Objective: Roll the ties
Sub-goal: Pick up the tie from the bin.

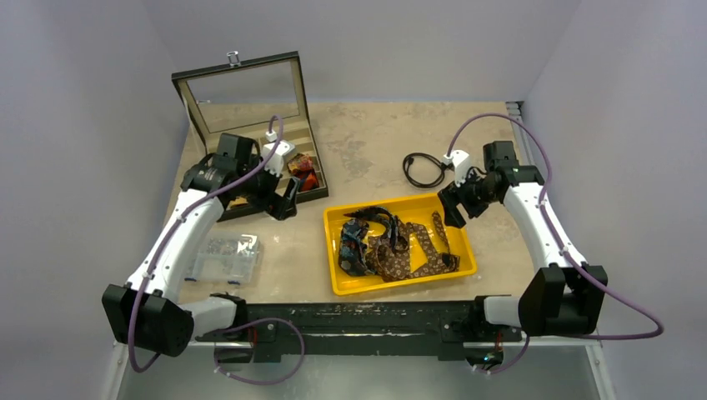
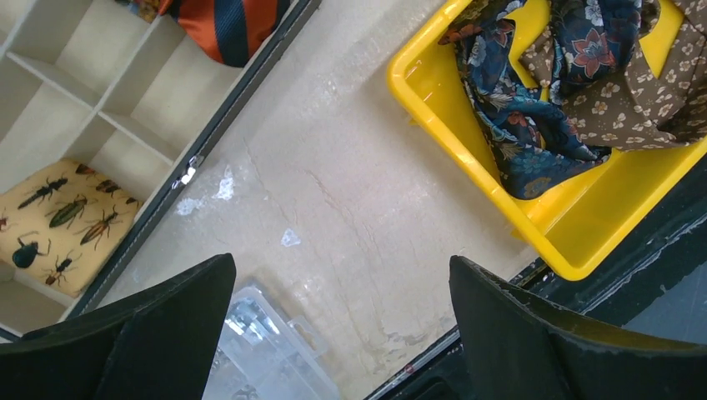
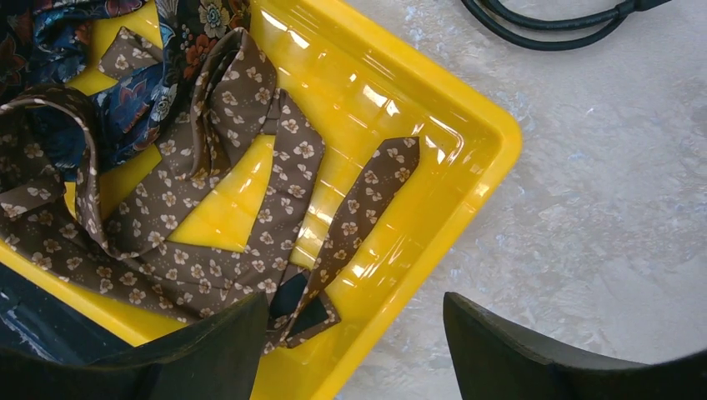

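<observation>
A yellow tray [image 1: 454, 229] holds a loose heap of ties: a brown dotted tie [image 1: 421, 250] [image 3: 283, 183] and a dark navy floral tie [image 1: 352, 246] [image 2: 517, 117]. A red-orange striped coil [image 1: 307, 173] [image 2: 233, 25] and a tan insect-print tie [image 2: 58, 217] sit in the compartment box [image 1: 218, 210]. My left gripper [image 1: 288, 198] [image 2: 342, 308] is open and empty above the table between box and tray. My right gripper [image 1: 450, 210] [image 3: 354, 342] is open and empty over the tray's far right corner [image 3: 500, 142].
The box's glass lid [image 1: 242, 87] stands open at the back left. A clear plastic organiser [image 1: 225, 257] [image 2: 267, 350] lies front left. A thin black cable loop [image 1: 423, 171] [image 3: 550, 21] lies behind the tray. A black rail [image 1: 367, 321] runs along the near edge.
</observation>
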